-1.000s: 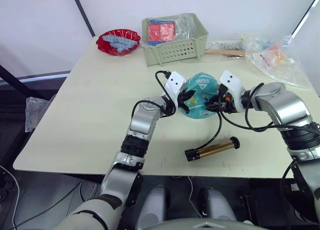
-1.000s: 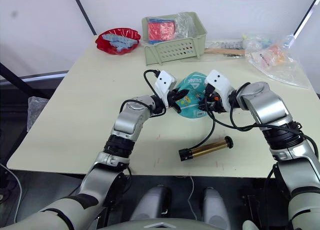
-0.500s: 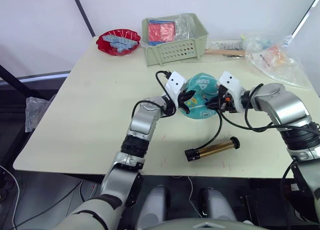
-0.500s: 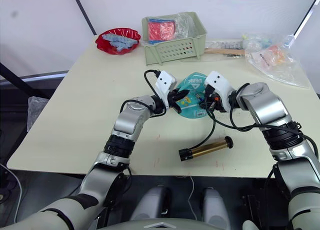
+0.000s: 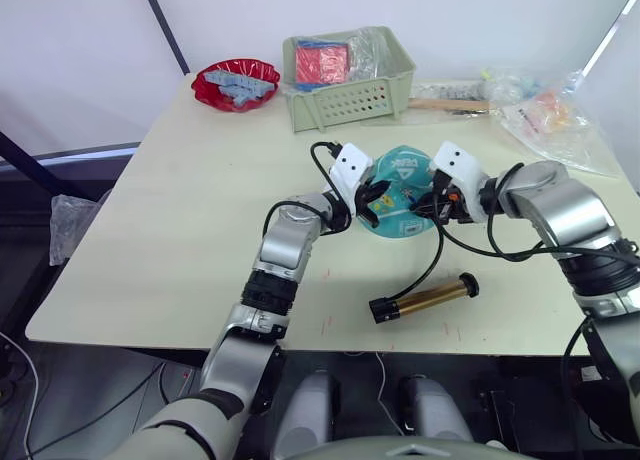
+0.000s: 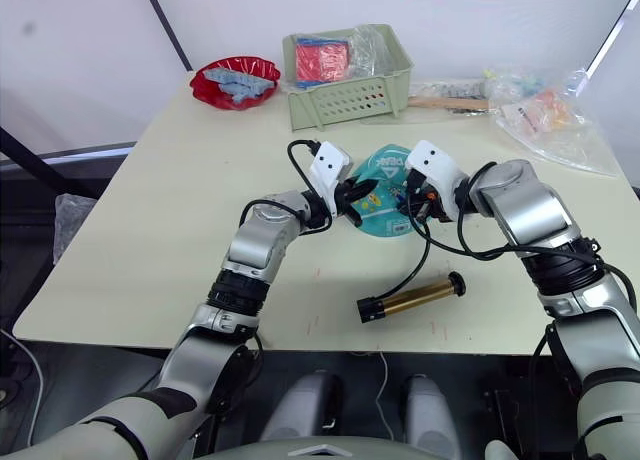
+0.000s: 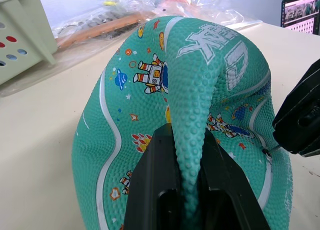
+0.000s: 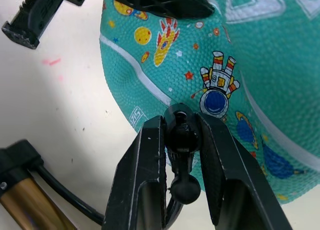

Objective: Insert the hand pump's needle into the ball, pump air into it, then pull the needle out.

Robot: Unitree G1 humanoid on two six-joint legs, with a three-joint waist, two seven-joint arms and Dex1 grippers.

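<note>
ball (image 7: 150,100), white characters, astronaut cartoons

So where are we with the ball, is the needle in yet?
Done: left gripper pinches a fold of the limp ball. In hand: right gripper presses the needle's fitting against it; insertion can't be confirmed. Left: pumping; the hand pump lies untouched on the table.

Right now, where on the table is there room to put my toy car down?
The widest bare patch is the table on the robot's left, in front of the red bowl. A smaller strip lies between the basket and the ball. It's crowded mid-table, where both grippers hold the ball above the hand pump, and at the far right corner with plastic bags.
</note>
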